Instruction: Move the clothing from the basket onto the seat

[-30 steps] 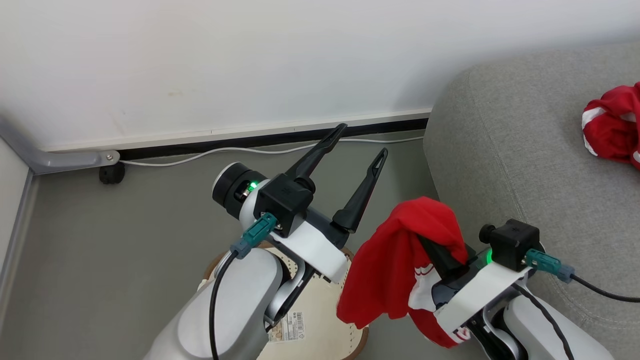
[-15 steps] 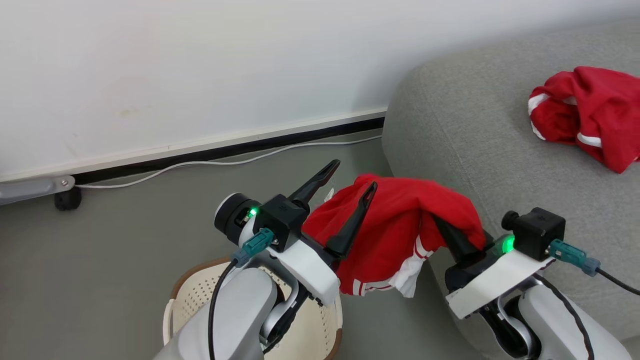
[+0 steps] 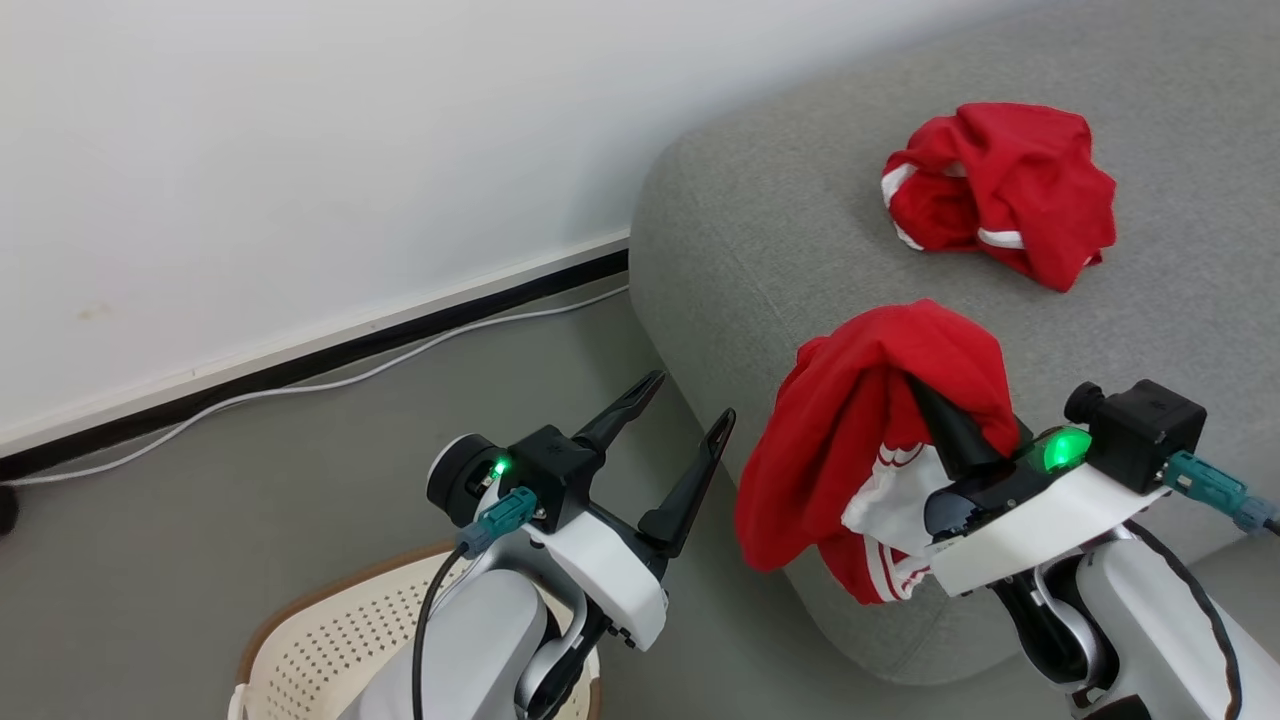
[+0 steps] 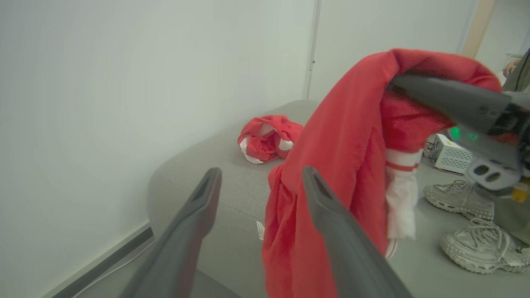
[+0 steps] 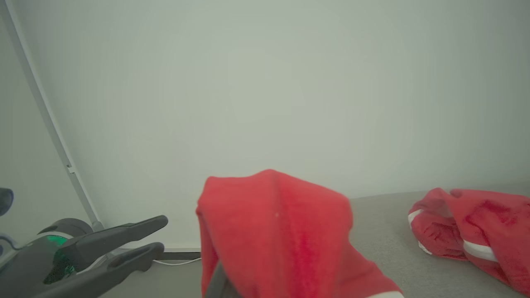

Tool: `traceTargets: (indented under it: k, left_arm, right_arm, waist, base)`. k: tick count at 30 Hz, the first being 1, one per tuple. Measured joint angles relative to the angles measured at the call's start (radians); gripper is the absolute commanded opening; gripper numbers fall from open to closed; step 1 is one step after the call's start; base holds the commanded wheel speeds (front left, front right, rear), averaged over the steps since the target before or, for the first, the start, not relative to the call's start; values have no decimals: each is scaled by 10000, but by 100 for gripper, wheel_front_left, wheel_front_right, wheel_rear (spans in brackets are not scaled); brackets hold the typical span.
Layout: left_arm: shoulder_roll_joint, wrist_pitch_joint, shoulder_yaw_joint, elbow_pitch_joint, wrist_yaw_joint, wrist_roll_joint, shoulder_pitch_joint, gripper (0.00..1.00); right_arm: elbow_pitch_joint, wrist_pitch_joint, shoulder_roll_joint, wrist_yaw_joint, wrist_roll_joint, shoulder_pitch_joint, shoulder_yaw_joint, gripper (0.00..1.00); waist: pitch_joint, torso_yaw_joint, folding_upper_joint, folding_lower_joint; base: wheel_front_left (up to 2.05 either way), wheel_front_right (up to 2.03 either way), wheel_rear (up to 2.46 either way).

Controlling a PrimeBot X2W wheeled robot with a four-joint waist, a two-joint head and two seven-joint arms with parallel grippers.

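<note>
right pincer (image 3: 925,400) tips draped by garment (image 3: 850,450), basket (image 3: 320,640) edge-cropped

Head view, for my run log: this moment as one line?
right hand: holds red garment over sofa edge | left hand: open, empty | second garment: on sofa | basket: floor

Two red garments (image 3: 880,420) (image 3: 1010,185), one basket (image 3: 320,640), one sofa (image 3: 780,230), two shoes (image 4: 457,198) (image 4: 482,248)
</note>
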Motion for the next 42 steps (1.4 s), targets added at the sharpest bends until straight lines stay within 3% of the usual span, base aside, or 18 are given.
traceTargets:
  k: [9, 24, 33, 42]
  left_arm:
    - [-128, -90, 52, 113, -167, -71, 133, 100]
    - [-305, -121, -324, 481, -401, -19, -311, 100]
    - [-297, -123, -652, 382, -290, 238, -835, 100]
    - [-265, -165, -1475, 604, -96, 267, -1714, 100]
  right_arm:
    - [-642, 0, -23, 0, -36, 111, -713, 0]
    - [-1758, 0, -385, 0, -244, 596, -3258, 0]
    - [-1089, -2, -1145, 0, -424, -1448, -4692, 0]
    - [389, -4, -1858, 0, -771, -3474, -6203, 0]
  waist:
    - [8, -1189, 0, 1]
    - [661, -1527, 0, 0]
    - [1723, -1553, 0, 0]
    - [3101, -1374, 0, 0]
  base:
    - [0, 0, 0]
    - [0, 0, 0]
    - [0, 0, 0]
    - [0, 0, 0]
